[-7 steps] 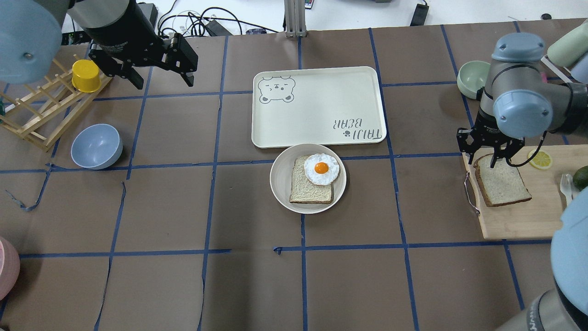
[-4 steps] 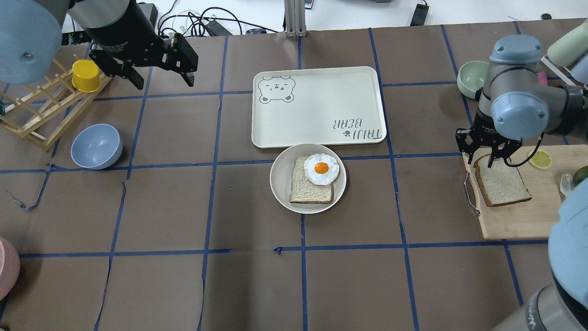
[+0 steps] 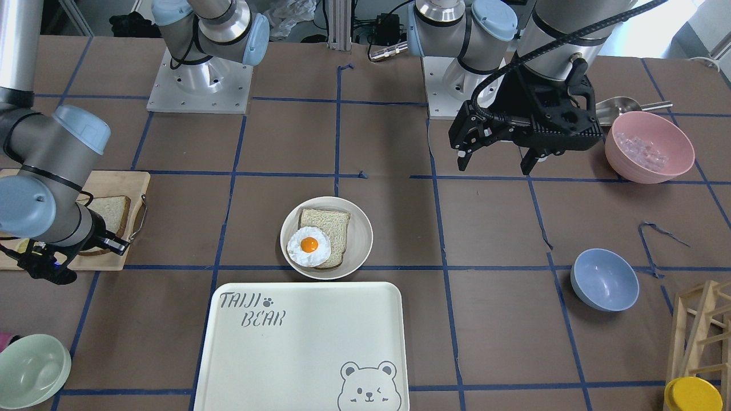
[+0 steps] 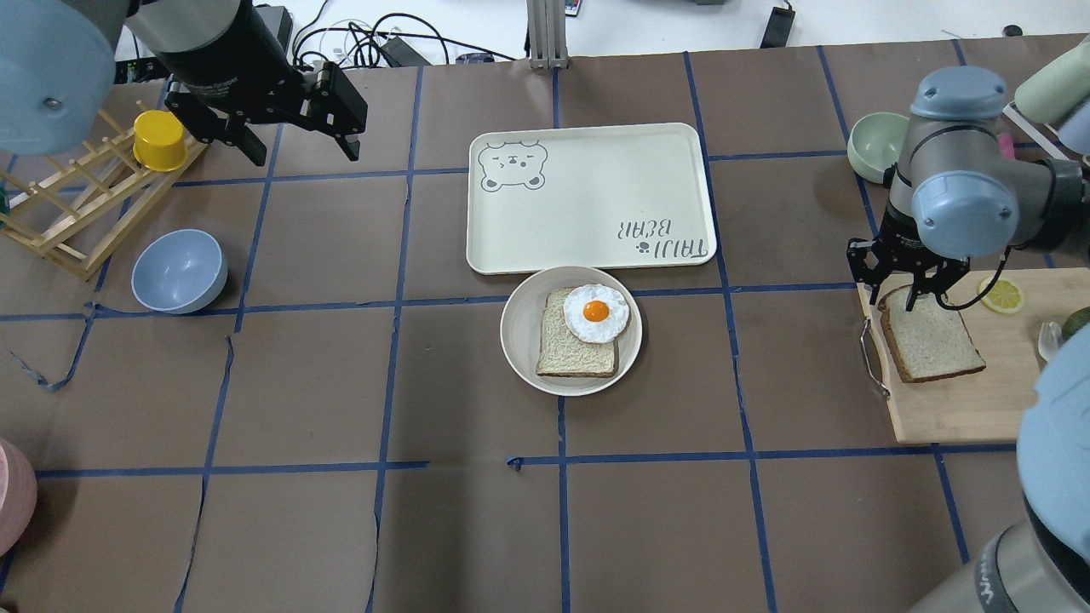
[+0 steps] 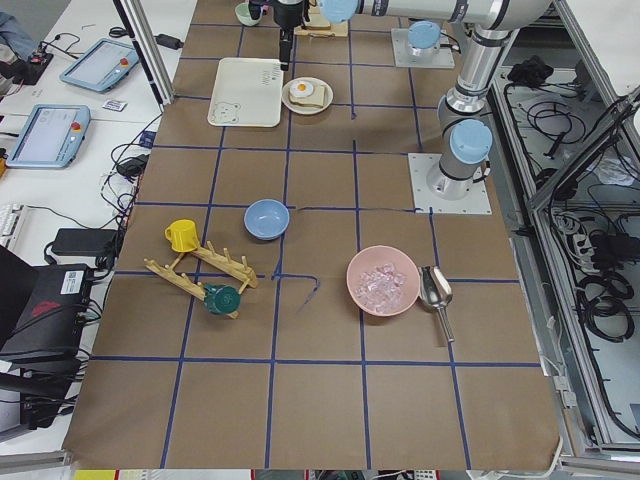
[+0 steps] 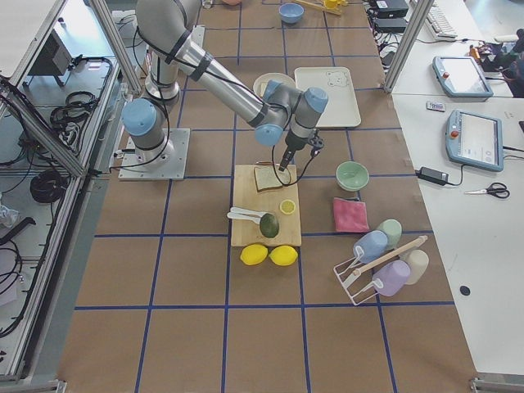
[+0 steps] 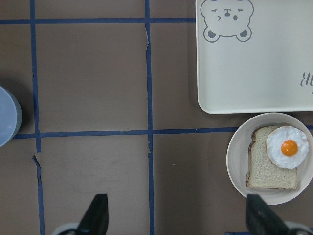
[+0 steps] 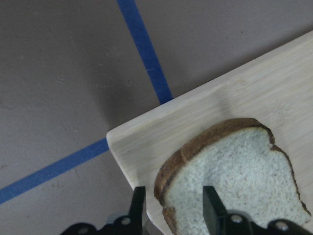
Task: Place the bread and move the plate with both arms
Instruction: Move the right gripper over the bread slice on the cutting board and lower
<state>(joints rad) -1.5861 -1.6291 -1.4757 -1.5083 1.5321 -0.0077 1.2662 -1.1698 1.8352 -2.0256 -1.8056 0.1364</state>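
Note:
The bread (image 4: 937, 345) lies flat on a wooden cutting board (image 4: 962, 409) at the right. My right gripper (image 4: 896, 296) hangs low over its far left corner. In the right wrist view the gripper (image 8: 174, 197) is partly open. It straddles the dark crust of the bread (image 8: 234, 176), with one fingertip (image 8: 210, 200) over the top face and the other beside the crust. The plate (image 4: 515, 340) sits mid-table and holds the egg-topped slice (image 4: 579, 340). My left gripper (image 4: 305, 157) is open and empty, high at the far left.
The bear tray (image 4: 596, 196) lies just beyond the plate. A blue bowl (image 4: 179, 271) and a wooden rack with a yellow cup (image 4: 159, 140) are at the left. A green bowl (image 4: 873, 145) and a lemon slice (image 4: 1002, 295) are near the right arm.
The right arm shifted only slightly over the bread's corner. The bread, the plate and the left arm have not moved.

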